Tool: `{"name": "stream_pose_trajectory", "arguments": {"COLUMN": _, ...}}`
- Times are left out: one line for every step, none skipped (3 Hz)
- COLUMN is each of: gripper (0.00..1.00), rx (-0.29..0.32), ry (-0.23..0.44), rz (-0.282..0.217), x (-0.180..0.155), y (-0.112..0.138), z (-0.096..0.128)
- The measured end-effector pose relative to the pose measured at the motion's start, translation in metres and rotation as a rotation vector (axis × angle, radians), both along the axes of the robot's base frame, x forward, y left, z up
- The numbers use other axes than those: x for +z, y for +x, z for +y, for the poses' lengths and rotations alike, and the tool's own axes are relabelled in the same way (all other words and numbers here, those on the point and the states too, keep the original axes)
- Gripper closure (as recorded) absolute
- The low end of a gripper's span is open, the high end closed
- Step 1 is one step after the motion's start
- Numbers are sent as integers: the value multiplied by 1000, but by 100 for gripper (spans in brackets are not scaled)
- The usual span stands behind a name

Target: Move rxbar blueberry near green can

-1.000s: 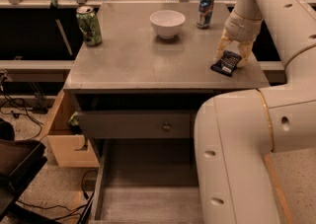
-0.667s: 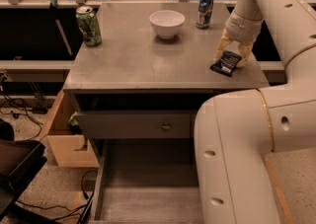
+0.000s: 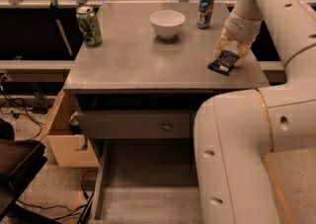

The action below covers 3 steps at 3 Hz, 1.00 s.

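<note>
The rxbar blueberry (image 3: 224, 63), a small dark navy wrapper with pale print, lies near the right edge of the grey table (image 3: 143, 60). My gripper (image 3: 230, 54) reaches down from the upper right, its pale fingers (image 3: 219, 49) on either side of the bar's far end and closed against it. The bar is still at table level. The green can (image 3: 89, 25), light green with a silver top, stands upright at the table's far left corner, well away from the gripper.
A white bowl (image 3: 167, 22) stands at the back middle, and a slim blue and white can (image 3: 205, 9) stands at the back right. My white arm (image 3: 247, 134) fills the lower right. An open drawer (image 3: 148, 183) juts out below the table front.
</note>
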State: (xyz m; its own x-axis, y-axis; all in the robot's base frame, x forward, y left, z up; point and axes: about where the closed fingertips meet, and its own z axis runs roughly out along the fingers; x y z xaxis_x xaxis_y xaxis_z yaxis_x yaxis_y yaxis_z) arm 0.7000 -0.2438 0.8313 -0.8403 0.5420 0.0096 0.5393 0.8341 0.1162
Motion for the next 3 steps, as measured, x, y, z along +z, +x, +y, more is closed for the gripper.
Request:
{"name": "stream_pose_trajectory", "arguments": {"gripper": 62, "rx": -1, "ry": 0, "rz": 0, "x": 1, "y": 0, "z": 0}}
{"name": "stream_pose_trajectory", "arguments": {"gripper": 63, "rx": -1, "ry": -1, "rz": 0, "x": 1, "y": 0, "z": 0}}
{"name": "stream_pose_trajectory", "arguments": {"gripper": 64, "rx": -1, "ry": -1, "rz": -1, "x": 2, "y": -1, "z": 0}}
